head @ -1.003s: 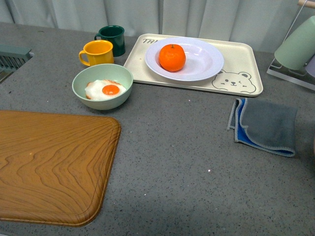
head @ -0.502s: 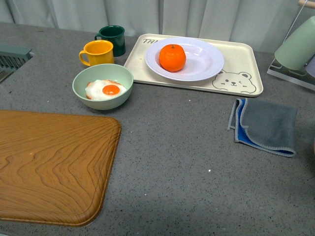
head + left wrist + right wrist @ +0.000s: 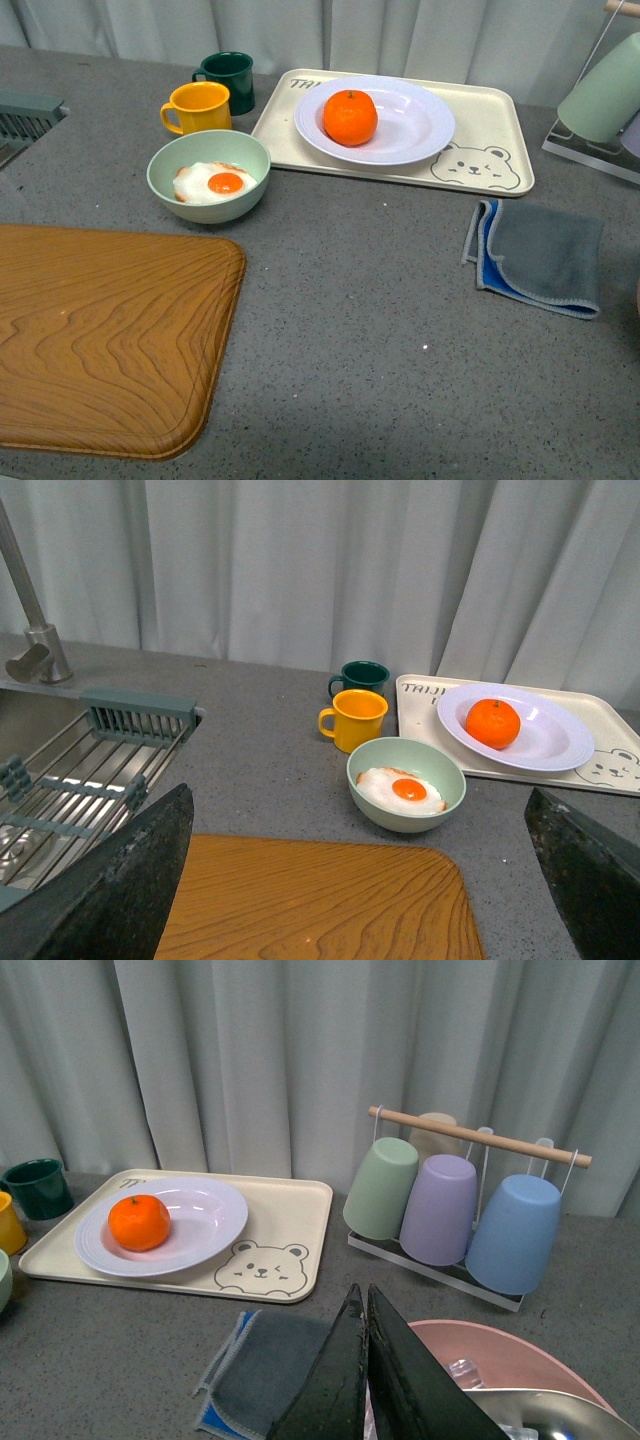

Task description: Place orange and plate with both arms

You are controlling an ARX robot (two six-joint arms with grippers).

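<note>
The orange [image 3: 350, 116] sits in the white plate [image 3: 420, 125], which rests on the cream bear tray [image 3: 490, 140] at the back of the counter. Both also show in the left wrist view, the orange [image 3: 493, 723] in the plate [image 3: 555, 740], and in the right wrist view, the orange [image 3: 139, 1222] in the plate [image 3: 205, 1215]. Neither gripper shows in the front view. My left gripper [image 3: 360, 880] is open and empty above the wooden board, far from the plate. My right gripper [image 3: 366, 1305] is shut and empty above the grey cloth.
A pale green bowl with a fried egg [image 3: 208, 175], a yellow mug [image 3: 197, 107] and a dark green mug [image 3: 229, 78] stand left of the tray. A wooden board [image 3: 100, 335] lies front left, a grey-blue cloth [image 3: 540, 255] right. A cup rack [image 3: 455, 1205], pink bowl [image 3: 500, 1355] and sink rack [image 3: 80, 780] flank.
</note>
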